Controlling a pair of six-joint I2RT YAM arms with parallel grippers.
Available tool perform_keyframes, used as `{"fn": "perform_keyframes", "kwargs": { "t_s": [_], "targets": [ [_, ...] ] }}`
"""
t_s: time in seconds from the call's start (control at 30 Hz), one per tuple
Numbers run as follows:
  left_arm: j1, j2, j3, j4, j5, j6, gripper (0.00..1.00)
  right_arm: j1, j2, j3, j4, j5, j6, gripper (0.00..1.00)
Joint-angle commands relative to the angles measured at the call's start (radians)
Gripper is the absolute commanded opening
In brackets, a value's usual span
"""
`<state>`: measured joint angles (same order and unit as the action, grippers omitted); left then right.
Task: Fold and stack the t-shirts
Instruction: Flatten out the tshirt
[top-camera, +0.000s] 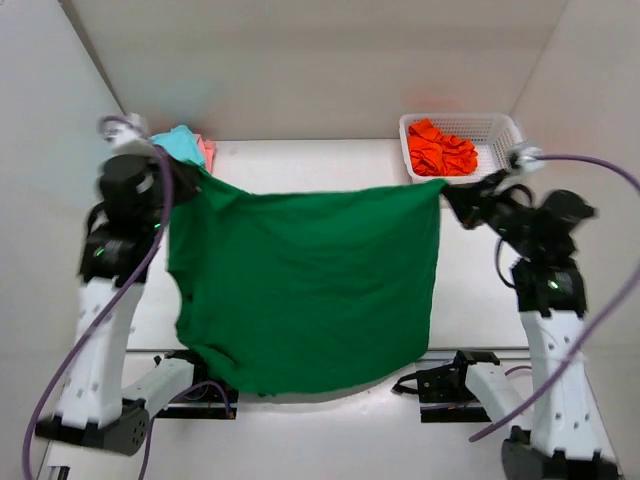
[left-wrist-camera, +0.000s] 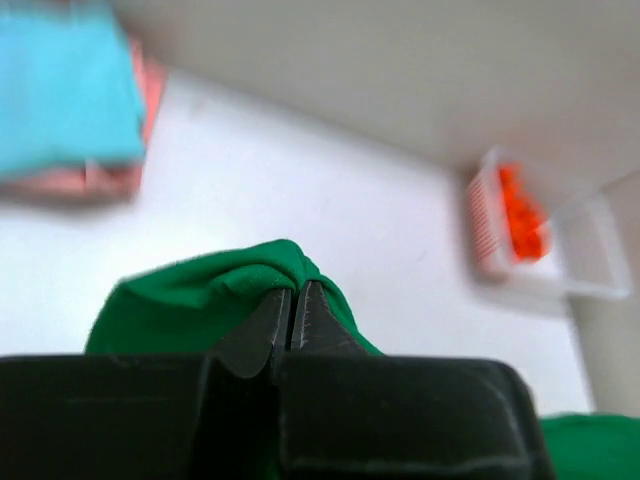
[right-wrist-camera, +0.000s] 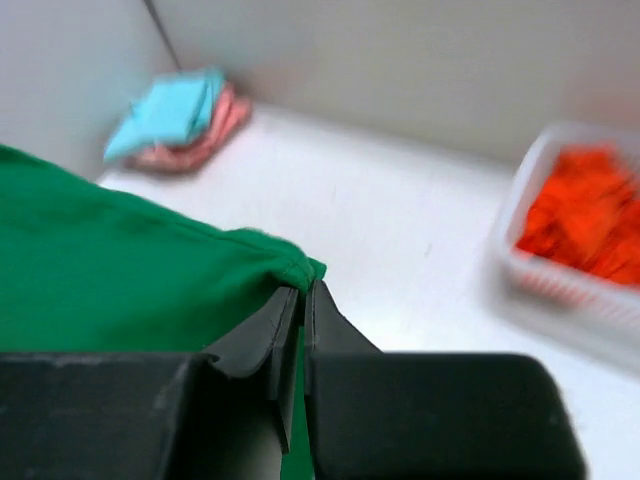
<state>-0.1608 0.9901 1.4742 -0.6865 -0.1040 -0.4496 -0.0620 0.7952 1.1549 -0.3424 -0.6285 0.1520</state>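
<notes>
Above table (top-camera: 300, 162), green t-shirt (top-camera: 300, 285) stretched left-right

White table (top-camera: 300, 165); plain pale back wall (top-camera: 300, 60); matching side walls (top-camera: 40, 90) left, right; soft even light.

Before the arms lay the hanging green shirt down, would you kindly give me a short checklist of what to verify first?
1. Left claw shut on one upper corner of the dark green t-shirt: ok.
2. Right claw shut on the opposite upper corner: ok.
3. Top edge spread between both claws without a deep sag: ok.
4. Lower hem and sleeves hanging flat: cannot tell; the lower left edge looks uneven.
5. Teal t-shirt lying folded on the pale pink t-shirt in the far left corner: ok.
6. Orange t-shirt contained in the white basket, off the bare table: ok.
</notes>
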Motion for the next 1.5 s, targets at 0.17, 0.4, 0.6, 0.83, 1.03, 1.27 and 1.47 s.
{"fn": "perform_keyframes", "kwargs": {
  "t_s": [0.17,0.4,0.6,0.83,1.03,1.27,1.47],
  "targets": [
    [0.023,0.396,-0.215,0.364,-0.004,-0.028,0.00,0.277,0.427,-0.158,0.358,0.309,-0.009,0.00],
    [0.136,1.031,0.251,0.450,0.071,0.017,0.56,0.237,1.066,0.236,0.513,0.571,-0.049,0.45],
    [0.205,1.072,0.307,0.604,0.257,-0.057,0.64,0.176,1.129,0.405,0.477,0.656,-0.057,0.32],
    [0.092,0.854,-0.061,0.532,0.195,-0.011,0.67,0.266,0.983,0.148,0.419,0.543,-0.089,0.24],
    [0.006,0.817,-0.198,0.420,0.040,0.012,0.67,0.387,1.004,0.075,0.274,0.582,-0.042,0.27],
    [-0.029,0.982,-0.085,0.233,-0.031,-0.011,0.71,0.456,1.145,0.123,0.110,0.589,0.050,0.23],
    [-0.022,1.143,0.044,0.110,-0.023,-0.020,0.71,0.464,1.274,0.245,-0.036,0.578,0.123,0.33]
  ]
}}
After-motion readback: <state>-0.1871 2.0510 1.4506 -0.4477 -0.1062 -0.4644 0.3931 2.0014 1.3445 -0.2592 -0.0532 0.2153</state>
